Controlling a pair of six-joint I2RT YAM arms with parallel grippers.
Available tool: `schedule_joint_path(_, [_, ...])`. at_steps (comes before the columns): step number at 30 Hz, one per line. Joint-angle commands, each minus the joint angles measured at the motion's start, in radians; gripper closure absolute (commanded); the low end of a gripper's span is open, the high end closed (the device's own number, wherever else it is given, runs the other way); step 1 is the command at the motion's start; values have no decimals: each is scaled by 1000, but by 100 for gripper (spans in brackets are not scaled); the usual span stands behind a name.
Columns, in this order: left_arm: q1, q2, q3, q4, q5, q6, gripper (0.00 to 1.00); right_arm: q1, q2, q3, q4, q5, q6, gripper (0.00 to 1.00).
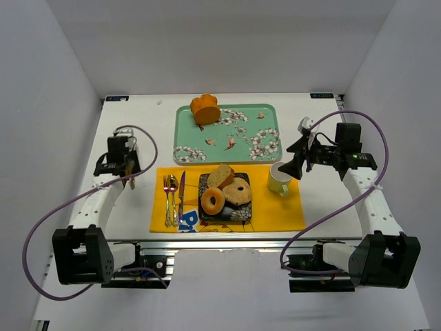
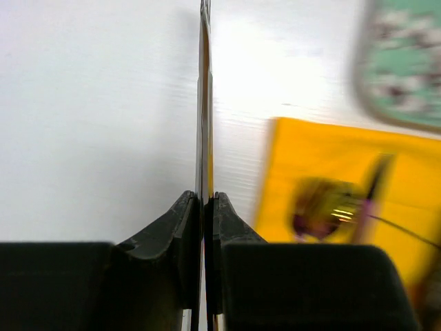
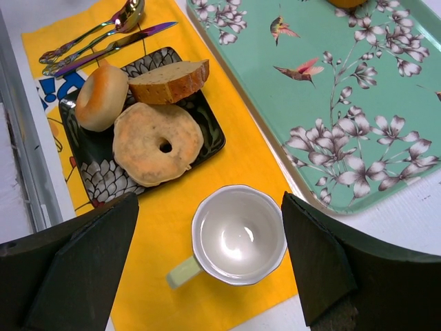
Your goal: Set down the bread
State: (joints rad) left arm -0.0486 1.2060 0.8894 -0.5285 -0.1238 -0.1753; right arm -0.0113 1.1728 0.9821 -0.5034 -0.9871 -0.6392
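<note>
The bagel (image 3: 157,143), the slice (image 3: 169,81) and the donut (image 3: 101,96) were piled on the dark plate (image 3: 207,124), set on the yellow placemat (image 3: 241,165) on the tabletop (image 1: 131,131). The left hand (image 2: 204,200) was clamped on a thin flat strip (image 2: 204,103), perhaps a utensil seen edge-on. The right hand (image 3: 210,203) was held wide apart above the cup (image 3: 239,234), beside the plate.

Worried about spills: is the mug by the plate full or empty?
Empty: the mug shows a bare, glossy white bottom.
</note>
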Motion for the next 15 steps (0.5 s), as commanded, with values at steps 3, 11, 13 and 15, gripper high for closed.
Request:
schedule_joint_path(3, [170, 22, -194, 406, 202, 313, 80, 4, -36, 27, -17, -51, -28, 11])
schedule_joint_path(11, [219, 191, -237, 403, 296, 370, 55, 10, -22, 73, -156, -27, -132, 11])
schedule_joint_path(13, [220, 226, -230, 365, 262, 370, 50, 10, -19, 72, -141, 7, -91, 11])
schedule_joint_path(15, [230, 236, -215, 357, 268, 370, 47, 10, -15, 78, -141, 25, -28, 11])
